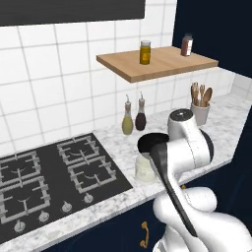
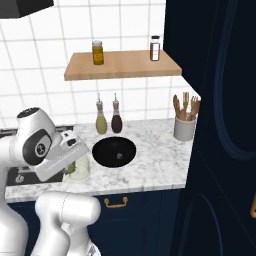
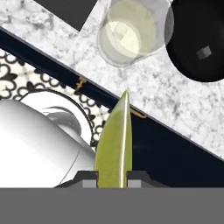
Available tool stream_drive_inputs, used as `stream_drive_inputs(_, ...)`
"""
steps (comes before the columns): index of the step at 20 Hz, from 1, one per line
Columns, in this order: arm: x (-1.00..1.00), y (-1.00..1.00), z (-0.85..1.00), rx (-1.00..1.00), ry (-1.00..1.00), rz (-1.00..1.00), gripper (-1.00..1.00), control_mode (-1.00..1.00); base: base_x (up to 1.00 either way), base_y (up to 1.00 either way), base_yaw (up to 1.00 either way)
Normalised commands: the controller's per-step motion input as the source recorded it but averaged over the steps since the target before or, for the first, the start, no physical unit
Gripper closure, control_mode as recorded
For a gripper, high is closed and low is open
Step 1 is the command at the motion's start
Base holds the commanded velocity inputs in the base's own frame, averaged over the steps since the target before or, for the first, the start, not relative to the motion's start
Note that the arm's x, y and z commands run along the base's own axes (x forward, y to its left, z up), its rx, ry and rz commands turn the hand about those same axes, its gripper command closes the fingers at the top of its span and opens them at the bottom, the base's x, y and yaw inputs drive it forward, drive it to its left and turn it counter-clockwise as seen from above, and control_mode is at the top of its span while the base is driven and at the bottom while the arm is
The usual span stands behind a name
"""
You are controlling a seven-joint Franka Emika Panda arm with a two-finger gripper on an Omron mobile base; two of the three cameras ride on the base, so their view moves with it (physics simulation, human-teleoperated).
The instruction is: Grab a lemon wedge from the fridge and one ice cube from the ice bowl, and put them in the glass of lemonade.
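Observation:
My gripper (image 3: pixel 113 177) is shut on a yellow-green lemon wedge (image 3: pixel 114 142) that sticks up between the fingers. It hangs above the counter's front edge, short of the glass of lemonade (image 3: pixel 131 33), a clear tumbler of pale liquid. The glass (image 1: pixel 144 170) (image 2: pixel 80 169) stands on the marble counter just right of the stove. Beside it lies the wide black ice bowl (image 3: pixel 201 48) (image 2: pixel 114 151) with one small ice cube (image 3: pixel 204 53) (image 2: pixel 119 156) in it. My arm covers part of the bowl (image 1: pixel 146 141) in the left base view. The fridge is out of view.
A black gas stove (image 1: pixel 44 177) fills the counter's left. Two oil bottles (image 2: pixel 108 120) stand behind the bowl, a grey utensil crock (image 2: pixel 184 127) at the right. A wooden shelf (image 2: pixel 122 65) with two jars hangs above. A tall navy cabinet (image 2: pixel 220 125) bounds the right side.

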Motion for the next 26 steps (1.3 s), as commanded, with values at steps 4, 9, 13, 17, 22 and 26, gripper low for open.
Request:
stream_drive_inputs(4,0.25,0.38,0.07,-0.38,0.28,0.08,1.0,-1.0,0.0,0.0,0.0)
stream_drive_inputs(9,0.4,0.3,0.37,-0.38,0.29,0.07,1.0,-1.0,0.0,0.0,0.0)
stream_drive_inputs(13,0.44,0.15,0.12,-0.36,0.3,0.12,1.0,-1.0,0.0,0.0,0.0)
stream_drive_inputs(17,0.62,0.16,-0.01,-0.36,0.36,0.15,1.0,-1.0,0.0,0.0,0.0)
stream_drive_inputs(22,0.65,0.22,-0.21,-0.31,0.33,0.23,1.0,-1.0,0.0,0.0,0.0)
stream_drive_inputs(26,0.46,0.19,-0.02,-0.18,0.36,0.35,1.0,-1.0,0.0,0.0,0.0)
